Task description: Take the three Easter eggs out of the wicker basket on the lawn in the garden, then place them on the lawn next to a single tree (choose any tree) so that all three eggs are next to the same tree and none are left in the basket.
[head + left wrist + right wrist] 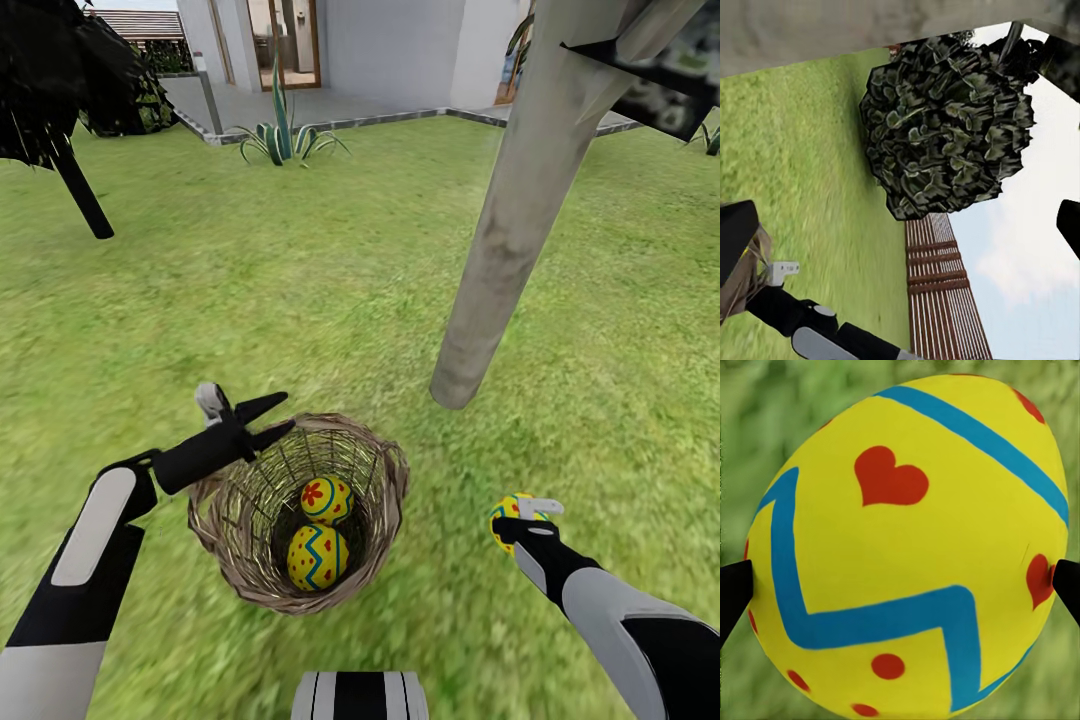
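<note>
**2 eggs in the basket, 1 in the right claw**

The wicker basket sits on the lawn, a round, deep tub of open brown weave with a thick braided rim. Inside lie 2 Easter eggs, touching each other at the bottom: the far egg shows a red flower mark on yellow, and the near egg shows a blue zigzag band, its long axis running roughly upright in the head view. Both are smooth and glossy against the rough wicker.

The left gripper hovers at the basket's rim on its left side, its 2 dark fingers spread apart and grasping nothing, pointing across the opening toward the tree trunk. The 2 eggs lie just below and beyond its fingertips.

The right gripper is clenched on the held egg, well apart from the basket on its right, low over the grass. In the right wrist view the egg sits between the 2 black fingertips, its long axis tilted across the line between them, its narrower end away from the blue zigzag; red hearts and dots mark its smooth yellow shell.

The pale grey-beige trunk, thick and smooth, leans out of the grass beyond the right claw, near the basket's far right.
</note>
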You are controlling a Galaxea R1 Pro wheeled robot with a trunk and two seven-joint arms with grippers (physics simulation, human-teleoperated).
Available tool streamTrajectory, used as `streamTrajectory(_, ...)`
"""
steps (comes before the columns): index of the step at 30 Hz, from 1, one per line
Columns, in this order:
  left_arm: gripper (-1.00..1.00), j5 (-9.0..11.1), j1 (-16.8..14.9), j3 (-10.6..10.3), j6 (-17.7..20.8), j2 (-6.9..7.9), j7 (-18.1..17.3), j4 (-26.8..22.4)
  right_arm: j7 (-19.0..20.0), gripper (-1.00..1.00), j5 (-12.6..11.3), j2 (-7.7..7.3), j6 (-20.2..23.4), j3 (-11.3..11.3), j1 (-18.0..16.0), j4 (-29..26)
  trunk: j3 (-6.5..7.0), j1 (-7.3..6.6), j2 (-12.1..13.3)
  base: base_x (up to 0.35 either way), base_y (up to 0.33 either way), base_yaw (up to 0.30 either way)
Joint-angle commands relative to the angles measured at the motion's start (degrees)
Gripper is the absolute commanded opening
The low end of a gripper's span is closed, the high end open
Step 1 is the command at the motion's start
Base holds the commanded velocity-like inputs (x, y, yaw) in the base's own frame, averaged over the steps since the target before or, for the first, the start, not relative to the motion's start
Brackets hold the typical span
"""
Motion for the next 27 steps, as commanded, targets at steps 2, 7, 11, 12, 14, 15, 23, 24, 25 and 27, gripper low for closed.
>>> streamTrajectory(2, 1.00, 1.31, 0.10, 0.07, 0.10, -0.02, -0.51, 0.02, -0.14, -1.00, -0.43, -0.01, 0.04, 0.22, 0.00, -0.27, -0.04, -0.01, -0.01, 0.000, 0.000, 0.000)
streamTrajectory(7, 1.00, 1.97, 0.06, 0.08, 0.15, 0.00, -0.49, 0.07, -0.14, -1.00, -0.43, -0.01, 0.01, 0.25, 0.00, -0.24, -0.04, -0.01, -0.01, 0.000, 0.000, 0.000)
streamTrajectory(11, 1.00, 2.09, -0.02, 0.08, 0.16, 0.05, -0.50, 0.02, -0.07, -1.00, -0.43, 0.01, -0.08, 0.17, 0.00, -0.32, 0.85, -0.11, 0.04, 0.000, 0.000, 0.000)
streamTrajectory(12, 1.00, 2.12, -0.03, 0.08, 0.16, 0.06, -0.52, 0.02, -0.07, -1.00, -0.43, 0.00, -0.09, 0.16, 0.00, -0.32, 0.85, -0.11, 0.04, 0.000, 0.000, 0.000)
streamTrajectory(14, 1.00, 2.45, 0.03, 0.09, 0.16, 0.00, -0.56, 0.02, -0.07, -1.00, -0.43, 0.04, -0.09, 0.16, 0.00, -0.33, 0.85, -0.11, 0.04, 0.000, 0.000, 0.000)
streamTrajectory(15, 1.00, 2.95, 0.03, 0.09, 0.16, -0.01, -0.57, 0.02, -0.07, -1.00, -0.43, 0.02, -0.10, 0.16, 0.00, -0.33, 0.85, -0.11, 0.04, 0.000, 0.000, 0.000)
streamTrajectory(23, 1.00, 4.00, 0.05, -0.01, 0.16, -0.11, -0.58, 0.00, -0.01, -1.00, -0.43, 0.08, -0.09, 0.07, 0.00, -0.30, 0.85, -0.11, 0.04, 0.000, 0.000, 0.000)
streamTrajectory(24, 1.00, 4.00, 0.06, -0.01, 0.16, -0.11, -0.58, -0.02, 0.01, -1.00, -0.43, 0.08, -0.10, 0.07, 0.00, -0.32, 0.85, -0.11, 0.04, 0.000, 0.000, 0.000)
streamTrajectory(25, 1.00, 4.00, 0.06, -0.01, 0.16, -0.11, -0.63, -0.02, 0.02, -1.00, -0.43, 0.08, -0.10, 0.07, 0.00, -0.32, 0.85, -0.11, 0.04, 0.000, 0.000, 0.000)
streamTrajectory(27, 1.00, 4.00, 0.06, -0.01, 0.16, -0.13, -0.66, -0.04, 0.02, -1.00, -0.43, 0.08, -0.10, 0.07, 0.00, -0.32, 0.85, -0.11, 0.04, 0.000, 0.000, 0.000)
